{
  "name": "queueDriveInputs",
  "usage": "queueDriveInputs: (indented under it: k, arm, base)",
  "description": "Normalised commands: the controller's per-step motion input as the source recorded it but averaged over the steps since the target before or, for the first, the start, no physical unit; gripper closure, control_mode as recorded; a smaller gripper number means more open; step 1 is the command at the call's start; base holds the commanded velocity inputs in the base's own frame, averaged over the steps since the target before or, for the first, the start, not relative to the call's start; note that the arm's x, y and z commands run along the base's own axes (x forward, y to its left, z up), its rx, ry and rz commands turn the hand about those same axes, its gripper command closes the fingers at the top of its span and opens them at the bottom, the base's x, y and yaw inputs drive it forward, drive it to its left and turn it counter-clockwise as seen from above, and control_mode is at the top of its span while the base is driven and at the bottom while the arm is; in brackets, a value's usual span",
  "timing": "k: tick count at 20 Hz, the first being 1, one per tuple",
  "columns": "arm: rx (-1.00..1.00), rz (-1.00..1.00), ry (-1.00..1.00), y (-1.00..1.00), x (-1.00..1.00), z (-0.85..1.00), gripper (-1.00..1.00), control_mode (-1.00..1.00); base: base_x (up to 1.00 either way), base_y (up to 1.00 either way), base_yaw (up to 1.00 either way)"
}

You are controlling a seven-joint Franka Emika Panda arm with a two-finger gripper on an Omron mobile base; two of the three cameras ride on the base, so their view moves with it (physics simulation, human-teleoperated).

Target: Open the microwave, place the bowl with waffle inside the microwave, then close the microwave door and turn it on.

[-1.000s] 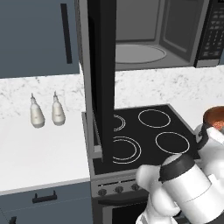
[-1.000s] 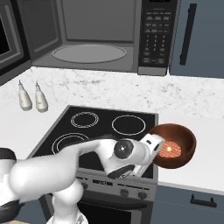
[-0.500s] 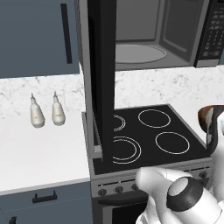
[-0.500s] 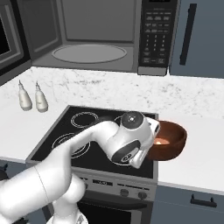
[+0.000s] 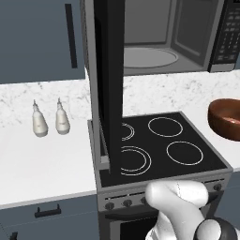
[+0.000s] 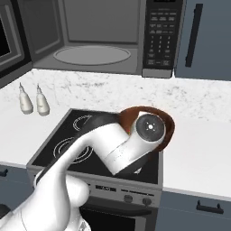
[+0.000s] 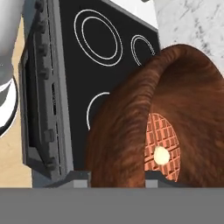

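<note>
The microwave (image 5: 164, 42) (image 6: 97, 38) hangs above the stove, its cavity showing. The microwave door (image 5: 108, 79) stands swung wide open, edge-on over the stove's left side. My gripper (image 7: 116, 179) is shut on the wall of the reddish-brown bowl (image 7: 127, 122), one fingertip outside and one inside. A tan waffle (image 7: 164, 140) with a pale dab on it lies in the bowl. The bowl (image 6: 168, 131) (image 5: 229, 117) hangs above the stove's right edge, below the microwave, partly hidden by my hand in the right base view.
The black stovetop (image 5: 159, 145) (image 6: 81, 135) lies under the bowl. Two pale shakers (image 5: 47, 119) (image 6: 32, 99) stand on the white counter at left. Blue-grey cabinets with black handles (image 6: 194, 36) flank the microwave. The keypad (image 6: 162, 36) sits at the microwave's right.
The bowl has risen off the counter's level and come in over the stove's right edge. My hand has turned and the arm has swung, with the grip unchanged.
</note>
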Motion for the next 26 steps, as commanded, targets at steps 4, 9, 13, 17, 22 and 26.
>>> queueDriveInputs:
  k: [4, 9, 13, 17, 22, 26]
  arm:
    - [0.00, 0.13, -0.20, 0.86, -0.50, 0.70, 1.00, -1.00]
    - [0.00, 0.00, -0.31, 0.85, -0.54, 0.51, 1.00, -1.00]
    - [0.00, 0.00, -0.37, 0.95, -0.07, 0.96, 1.00, -1.00]
    - [0.00, 0.00, -0.27, 0.77, 0.12, 0.99, 1.00, -1.00]
    - [0.00, 0.02, 0.03, 0.22, 0.66, 0.44, 1.00, -1.00]
    - [0.00, 0.01, 0.14, 0.13, 0.90, 0.05, 1.00, -1.00]
  base:
    - [0.00, 0.00, 0.00]
    - [0.00, 0.00, 0.00]
    - [0.00, 0.00, 0.00]
    - [0.00, 0.00, 0.00]
    - [0.00, 0.00, 0.00]
    - [0.00, 0.00, 0.00]
